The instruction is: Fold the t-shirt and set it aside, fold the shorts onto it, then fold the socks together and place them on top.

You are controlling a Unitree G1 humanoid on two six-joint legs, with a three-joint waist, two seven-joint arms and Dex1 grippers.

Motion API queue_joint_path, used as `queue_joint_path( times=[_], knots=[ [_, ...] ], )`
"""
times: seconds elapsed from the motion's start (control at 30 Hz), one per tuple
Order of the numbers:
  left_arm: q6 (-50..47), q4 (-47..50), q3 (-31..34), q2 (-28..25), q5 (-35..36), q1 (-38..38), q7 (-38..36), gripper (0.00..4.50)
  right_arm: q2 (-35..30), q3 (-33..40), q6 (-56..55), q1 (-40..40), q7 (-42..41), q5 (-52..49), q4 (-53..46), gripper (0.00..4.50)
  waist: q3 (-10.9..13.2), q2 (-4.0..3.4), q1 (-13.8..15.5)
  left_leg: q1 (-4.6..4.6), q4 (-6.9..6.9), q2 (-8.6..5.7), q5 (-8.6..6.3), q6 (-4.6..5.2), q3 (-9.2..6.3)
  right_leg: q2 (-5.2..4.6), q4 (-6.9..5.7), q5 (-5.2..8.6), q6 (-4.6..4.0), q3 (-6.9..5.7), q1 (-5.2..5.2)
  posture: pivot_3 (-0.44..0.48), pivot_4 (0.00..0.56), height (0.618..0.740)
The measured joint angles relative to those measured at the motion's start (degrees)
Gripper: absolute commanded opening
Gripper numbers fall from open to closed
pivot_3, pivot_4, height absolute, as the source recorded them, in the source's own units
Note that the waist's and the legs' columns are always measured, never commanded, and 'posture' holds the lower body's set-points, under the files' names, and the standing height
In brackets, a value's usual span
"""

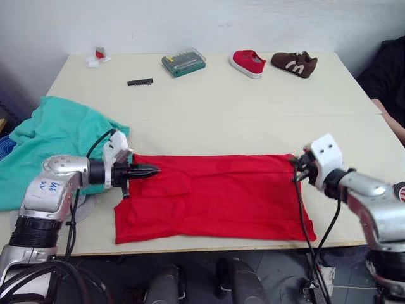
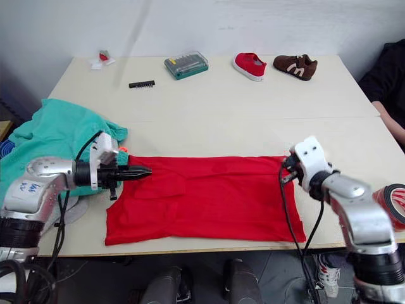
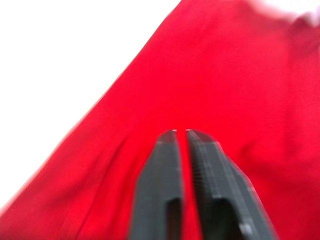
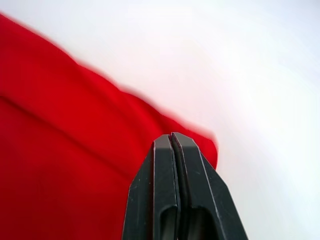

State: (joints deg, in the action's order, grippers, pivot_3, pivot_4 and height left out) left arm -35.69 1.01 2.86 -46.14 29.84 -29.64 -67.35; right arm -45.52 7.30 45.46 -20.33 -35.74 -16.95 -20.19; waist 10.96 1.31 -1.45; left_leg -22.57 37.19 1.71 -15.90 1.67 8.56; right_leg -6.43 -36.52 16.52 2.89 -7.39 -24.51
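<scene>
- The left claw (image 1: 154,169) is seen pointing sideways over the left end of the t-shirt (image 1: 215,197), low over the cloth at its far edge; in the left wrist view its fingers (image 3: 165,170) are drawn almost together, a thin slit left between them, with nothing seen clamped.
- The right claw (image 4: 173,136) is found at the far right corner of the t-shirt; in the right wrist view its fingers are pressed together just at the red edge, though whether cloth is pinched cannot be told.
- The t-shirt is laid out as a long red band across the near part of the surface (image 1: 253,107), folded over lengthwise, with a sleeve fold showing near the left end.
- The shorts (image 1: 54,136) are bunched in a teal heap at the left edge of the surface, just beside the t-shirt's left end and partly behind the left arm.
- Farther back, well apart from the clothes, a green case of bits (image 1: 183,62) is set near the far edge, with a small black strip (image 1: 140,82) in front of it to the left.
- A red shoe (image 1: 247,63) and a brown shoe (image 1: 294,63) are placed side by side to the right of the case.
- A small red and white item (image 1: 98,57) is spotted at the far left corner.
- A roll of red tape (image 2: 393,202) is glimpsed at the right edge, behind the right arm.
- A person's dark sleeve (image 1: 387,76) is caught at the far right.
</scene>
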Motion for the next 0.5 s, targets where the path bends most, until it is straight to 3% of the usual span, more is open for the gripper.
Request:
queue_joint_path(
  times=[0.17,0.3,0.43,0.5],
  knots=[
    [-7.14,5.62,1.58,0.45,10.22,-5.35,-3.74,3.09,-5.58,-6.71,-4.77,-7.60,-10.54,0.62,6.21,1.64,0.02,0.03,-0.08,-0.02,0.03,-0.04,0.01,0.03,0.03,0.01,0.04,-0.01,0.02,-0.02,0.02,0.000,0.150,0.740],
    [-5.60,6.00,-0.50,1.82,10.22,-6.55,-5.70,4.36,-5.93,-14.57,-9.77,-14.41,-16.55,4.87,16.34,3.02,0.02,0.04,-0.13,0.02,0.06,-0.04,0.02,0.02,0.09,0.06,0.01,-0.01,0.02,0.00,0.03,0.000,0.150,0.740],
    [-2.95,4.99,-3.36,4.68,8.19,-7.49,-5.68,4.50,-3.97,-18.81,-13.17,-20.67,-18.72,8.70,26.69,4.41,0.03,0.04,-0.09,-0.05,0.15,-0.02,0.03,0.02,0.08,0.06,0.00,-0.01,0.02,-0.01,0.01,0.000,0.150,0.740],
    [-0.42,5.04,-4.89,7.31,6.49,-8.38,-4.97,4.50,-1.06,-21.06,-14.35,-25.57,-18.72,11.47,35.02,4.46,0.03,0.04,-0.18,-0.08,0.23,-0.03,0.04,0.05,0.12,0.06,-0.02,-0.03,0.04,0.01,0.01,0.000,0.150,0.740]
  ],
)
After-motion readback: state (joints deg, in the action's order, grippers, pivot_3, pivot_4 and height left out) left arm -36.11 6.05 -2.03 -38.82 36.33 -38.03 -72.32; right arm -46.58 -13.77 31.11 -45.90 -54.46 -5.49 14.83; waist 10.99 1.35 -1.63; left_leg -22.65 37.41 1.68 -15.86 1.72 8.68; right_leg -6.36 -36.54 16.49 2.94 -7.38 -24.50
